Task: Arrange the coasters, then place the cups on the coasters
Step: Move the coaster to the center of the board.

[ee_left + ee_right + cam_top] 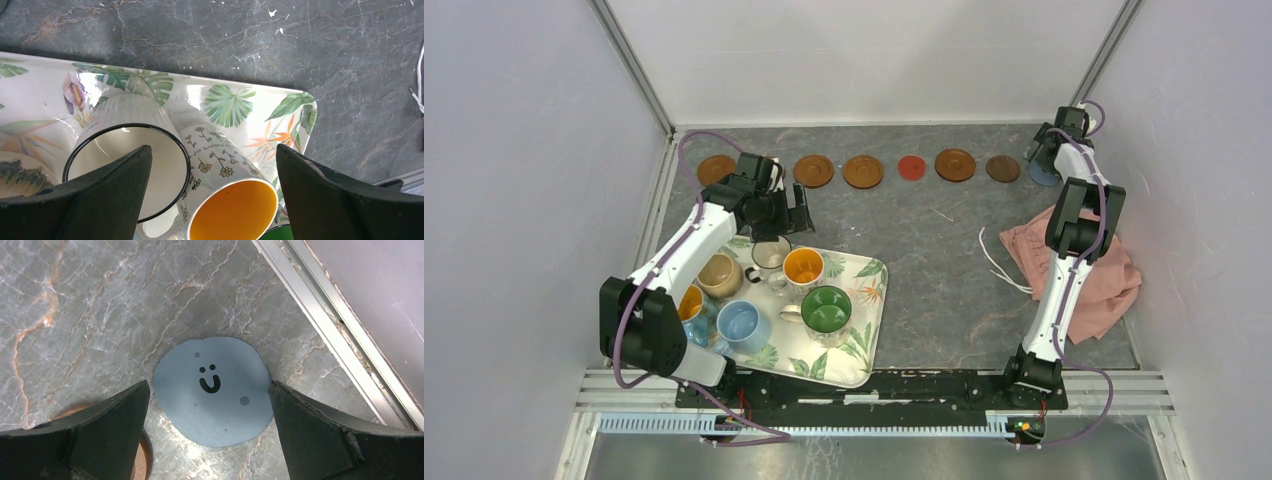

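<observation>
Several round coasters lie in a row along the back of the table: brown wooden ones [863,171], a small red one [911,167], a dark brown one [1003,168]. At the right end lies a grey-blue coaster [215,390] with a smiley face. My right gripper [209,385] hangs open just above it, one finger on each side. Several cups stand on the leaf-print tray [856,352], among them a cream cup with a dark rim [125,150] and a floral cup with an orange inside [235,210]. My left gripper [212,150] is open above these two, holding nothing.
A pink cloth [1079,265] lies crumpled beside the right arm, with a white cord [999,262] next to it. A metal frame rail [340,335] runs close to the right of the grey-blue coaster. A brown coaster's edge [142,460] shows by the right gripper's left finger.
</observation>
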Controlling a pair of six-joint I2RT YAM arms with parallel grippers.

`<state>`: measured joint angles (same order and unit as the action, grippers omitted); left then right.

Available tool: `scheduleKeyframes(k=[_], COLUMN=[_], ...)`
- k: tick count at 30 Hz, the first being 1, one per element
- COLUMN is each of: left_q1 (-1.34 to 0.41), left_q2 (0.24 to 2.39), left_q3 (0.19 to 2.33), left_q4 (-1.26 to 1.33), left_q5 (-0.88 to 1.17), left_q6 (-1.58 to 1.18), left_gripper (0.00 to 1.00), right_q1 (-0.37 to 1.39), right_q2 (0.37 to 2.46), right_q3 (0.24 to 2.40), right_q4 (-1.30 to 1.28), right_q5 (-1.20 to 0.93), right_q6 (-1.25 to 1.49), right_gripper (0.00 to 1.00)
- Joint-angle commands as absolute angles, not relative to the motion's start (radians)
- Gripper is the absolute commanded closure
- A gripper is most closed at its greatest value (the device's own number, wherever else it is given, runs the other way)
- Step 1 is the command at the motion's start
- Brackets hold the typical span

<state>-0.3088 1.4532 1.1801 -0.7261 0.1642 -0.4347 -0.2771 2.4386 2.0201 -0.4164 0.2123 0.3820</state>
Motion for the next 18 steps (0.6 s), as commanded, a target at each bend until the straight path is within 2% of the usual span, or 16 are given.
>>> scheduleKeyframes(k=[1,18], left_q1=[-0.297,-0.281], left_q2=[1.468,1.491], left_q3=[1.226,1.227], left_q4=[-0.721,-0.717], left_q5=[0.162,0.181], left_q6=[-0.383,-0.385], left_gripper=[0.0,0.0], right_q1=[-0.28,-0.283], right_q2=[2.484,2.485], right_q3=[2.074,2.129], right_q4=[-0.386,-0.322], right_q5=[0.221,0.211], right_q6=[0.413,0.407], right_gripper=[0.03,0.02])
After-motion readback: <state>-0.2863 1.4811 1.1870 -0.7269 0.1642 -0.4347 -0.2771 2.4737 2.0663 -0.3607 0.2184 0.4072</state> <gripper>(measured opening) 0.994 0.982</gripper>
